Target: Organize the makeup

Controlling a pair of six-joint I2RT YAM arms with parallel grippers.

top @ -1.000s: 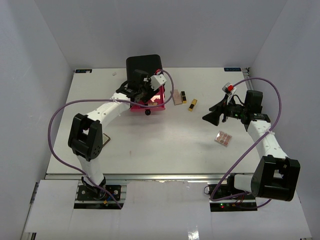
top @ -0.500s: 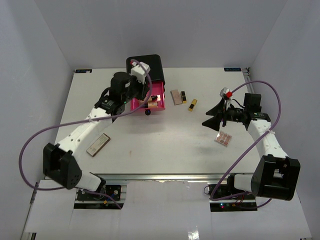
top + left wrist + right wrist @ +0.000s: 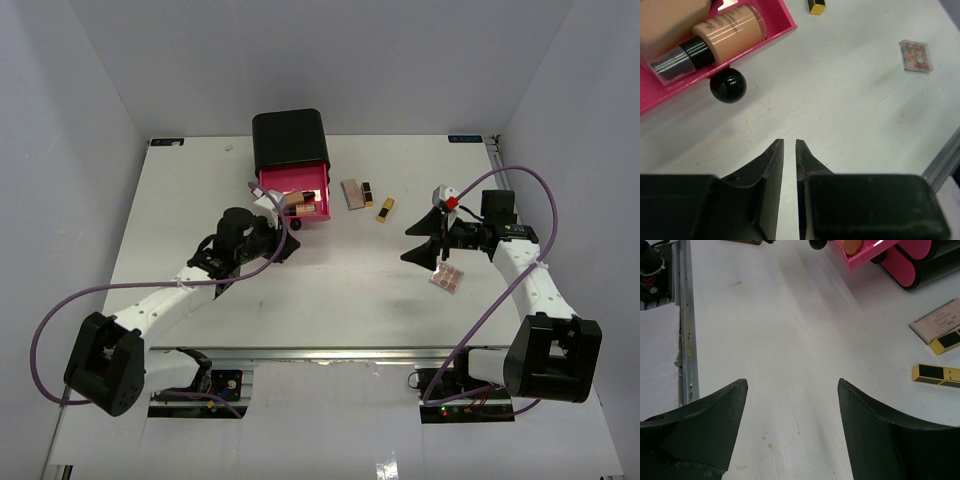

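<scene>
- My left gripper (image 3: 789,145) is pinched to a sliver with nothing in it, over bare table just off the pink drawer (image 3: 762,46)
- My right gripper (image 3: 792,382) gapes wide, empty
- Pump bottle (image 3: 725,32) lies in the drawer; eyeshadow palette (image 3: 448,277) sits beside the right gripper; two lipsticks (image 3: 385,209) lie right of the drawer

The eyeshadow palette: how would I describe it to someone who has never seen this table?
On the white table, look to the right side, close by the right gripper. The eyeshadow palette lies flat there on its own. It is a square grid of pink-brown pans, unlike the black-and-gold lipsticks farther back.
</scene>
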